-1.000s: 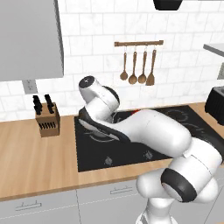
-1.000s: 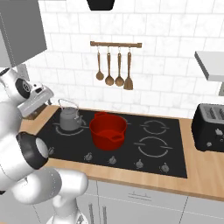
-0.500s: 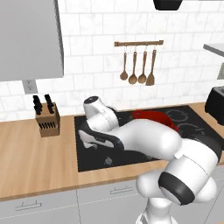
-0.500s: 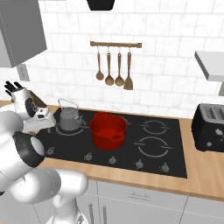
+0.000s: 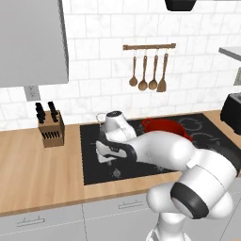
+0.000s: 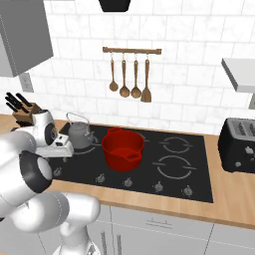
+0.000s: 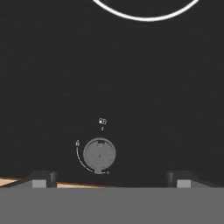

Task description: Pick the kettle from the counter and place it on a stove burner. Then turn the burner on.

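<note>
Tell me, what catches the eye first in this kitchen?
The bright red pot in the middle of the black cooktop, with the grey kettle on a burner just behind and beside it. The white arm bends low at the cooktop's front, its gripper hovering open over a round knob.

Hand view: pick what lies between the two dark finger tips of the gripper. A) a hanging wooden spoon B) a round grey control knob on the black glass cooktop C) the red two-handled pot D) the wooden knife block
B: the round grey control knob sits on the black glass cooktop, between the gripper's spread tips.
</note>
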